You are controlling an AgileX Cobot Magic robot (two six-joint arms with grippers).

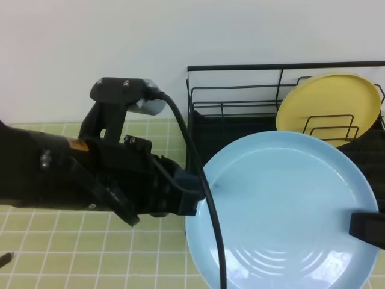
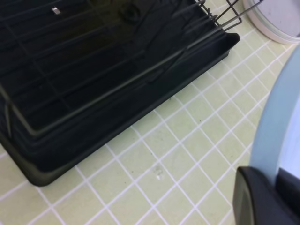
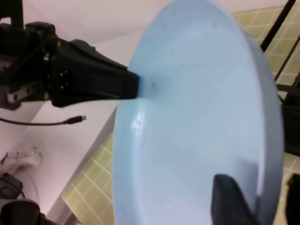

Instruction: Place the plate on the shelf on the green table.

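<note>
Exterior high: left pincer clamps the plate rim, yellow plate in shelf. Right wrist shows right pincer straddling the rim; grip unclear.

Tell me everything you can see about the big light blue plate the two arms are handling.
The round light blue plastic plate is plain and glossy, with a low raised rim. It is held in the air above the pale green tiled table, in front of the black wire dish rack, not yet in it. The left gripper is shut on its left edge. A finger of the right gripper straddles the opposite rim; whether that one clamps is unclear.
</note>
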